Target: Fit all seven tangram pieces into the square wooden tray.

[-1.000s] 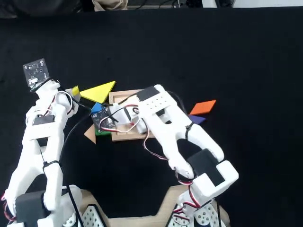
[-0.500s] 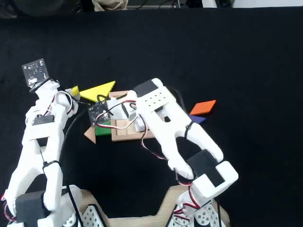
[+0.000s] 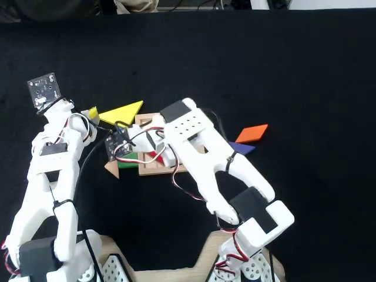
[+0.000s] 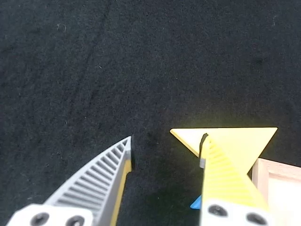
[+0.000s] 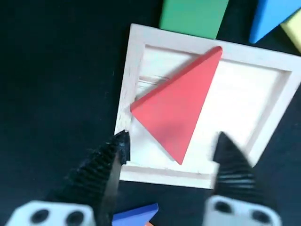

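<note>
My right gripper (image 5: 171, 141) is wide open w/ nothing in it, hovering over the wooden tray (image 5: 136, 47). The red triangle (image 5: 181, 108) lies straight ahead btwn the jaws, long edge diagonal, corners riding the rim afaict. The right arm's nearer. The left gripper (image 4: 167, 141) is open and empty too.

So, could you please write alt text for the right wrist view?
A red triangle lies slanted in the wooden tray, with the right gripper open over it. A green piece and a blue piece lie just outside the tray.
</note>
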### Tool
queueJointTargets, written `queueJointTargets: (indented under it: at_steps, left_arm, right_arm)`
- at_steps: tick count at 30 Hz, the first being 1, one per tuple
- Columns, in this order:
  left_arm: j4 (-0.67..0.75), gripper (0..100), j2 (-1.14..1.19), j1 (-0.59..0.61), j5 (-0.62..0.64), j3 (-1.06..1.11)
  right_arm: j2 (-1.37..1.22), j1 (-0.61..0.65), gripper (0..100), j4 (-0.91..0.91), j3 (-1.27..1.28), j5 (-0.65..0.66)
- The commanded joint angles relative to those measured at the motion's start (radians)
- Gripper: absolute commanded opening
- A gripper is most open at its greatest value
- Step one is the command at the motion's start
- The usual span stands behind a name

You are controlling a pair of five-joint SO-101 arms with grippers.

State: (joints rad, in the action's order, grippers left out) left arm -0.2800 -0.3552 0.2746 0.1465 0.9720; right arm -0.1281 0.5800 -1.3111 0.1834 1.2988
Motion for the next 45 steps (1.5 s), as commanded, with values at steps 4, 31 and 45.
queueJointTargets:
  at_steps: [4, 31, 45]
  left_arm:
    - [0.021, 24, -0.005, 0.007, 0.009, -0.013]
    - [0.021, 24, -0.005, 0.004, 0.003, -0.012]
    - [0.021, 24, -0.005, 0.004, 0.003, -0.012]
  right_arm:
    - [0.035, -0.118, 2.5, -0.049, -0.067, -0.041]
    - [-0.483, -0.190, 1.1, 0.057, -0.397, -0.049]
    - [-0.541, -0.187, 1.1, 0.057, -0.561, -0.051]
